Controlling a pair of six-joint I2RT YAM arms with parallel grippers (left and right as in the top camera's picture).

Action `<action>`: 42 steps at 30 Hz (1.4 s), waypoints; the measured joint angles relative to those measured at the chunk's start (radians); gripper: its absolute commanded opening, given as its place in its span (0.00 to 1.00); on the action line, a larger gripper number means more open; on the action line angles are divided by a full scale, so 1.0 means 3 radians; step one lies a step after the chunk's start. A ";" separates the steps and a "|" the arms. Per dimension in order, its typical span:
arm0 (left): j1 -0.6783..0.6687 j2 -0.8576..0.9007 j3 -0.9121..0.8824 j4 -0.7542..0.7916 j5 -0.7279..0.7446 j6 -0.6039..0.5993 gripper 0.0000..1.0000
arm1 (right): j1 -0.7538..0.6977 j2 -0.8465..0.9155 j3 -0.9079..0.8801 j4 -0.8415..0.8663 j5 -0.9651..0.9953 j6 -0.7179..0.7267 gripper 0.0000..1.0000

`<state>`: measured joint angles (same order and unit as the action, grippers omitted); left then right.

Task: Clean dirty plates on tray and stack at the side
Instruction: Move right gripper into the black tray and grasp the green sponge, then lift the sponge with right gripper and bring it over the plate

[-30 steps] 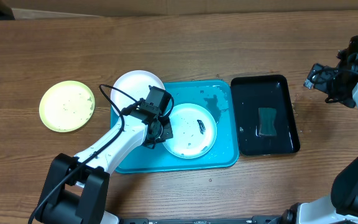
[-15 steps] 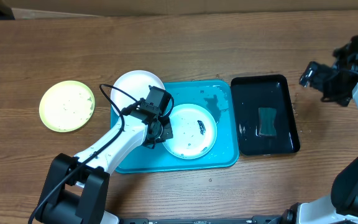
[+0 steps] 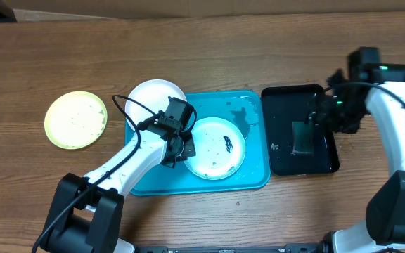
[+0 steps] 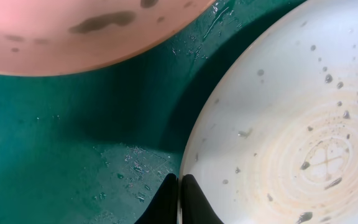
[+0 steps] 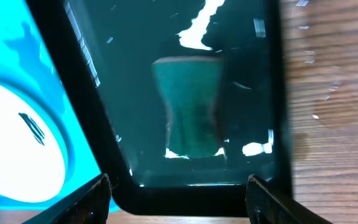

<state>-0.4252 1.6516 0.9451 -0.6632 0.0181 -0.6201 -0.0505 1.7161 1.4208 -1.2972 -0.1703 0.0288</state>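
Observation:
The turquoise tray holds a pale-blue-rimmed plate with a small dark smear. My left gripper is shut on that plate's left rim; in the left wrist view the fingertips pinch the wet plate over the tray. An all-white plate overhangs the tray's far-left corner. A yellow-green-rimmed plate lies on the table at the left. My right gripper hangs open over the black tray, with nothing between its fingers.
A green sponge lies in shallow water in the black tray, right of the turquoise tray. The smeared plate shows at the left of the right wrist view. Bare wooden table surrounds both trays.
My right arm has swung in from the table's right edge to above the black tray and sponge, its jaws narrowing a little. The left arm and plates have not moved.

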 measured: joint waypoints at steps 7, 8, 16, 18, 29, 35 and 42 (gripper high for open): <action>0.0000 0.0000 0.0000 -0.0009 -0.0001 0.0009 0.06 | 0.0422 0.0000 -0.0113 0.0107 0.0422 0.0004 0.67; 0.0000 0.0000 0.0000 -0.0008 -0.0001 0.0009 0.06 | 0.0455 0.0000 -0.0175 0.0175 0.0453 0.0004 0.67; 0.0000 0.0000 0.0000 -0.0006 -0.0001 0.0009 0.06 | 0.0497 0.0000 -0.0853 0.1044 0.0571 0.0010 0.65; 0.0000 0.0000 0.0000 -0.0009 -0.0001 0.0009 0.07 | 0.0497 0.0000 -0.0988 0.1303 0.0582 0.0014 0.64; 0.0000 0.0000 0.0000 -0.0005 -0.0001 0.0009 0.07 | 0.0497 0.0000 -0.1265 0.1778 0.0669 0.0018 0.56; 0.0000 0.0000 0.0000 -0.0005 0.0000 0.0009 0.07 | 0.0497 0.0000 -0.1265 0.1728 0.0680 0.0011 0.60; 0.0000 0.0000 0.0000 -0.0004 0.0000 0.0009 0.07 | 0.0497 0.0000 -0.1265 0.1704 0.0680 0.0015 0.64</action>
<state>-0.4252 1.6516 0.9451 -0.6643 0.0181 -0.6174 0.0986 1.7161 1.0412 -0.7860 0.0338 0.0334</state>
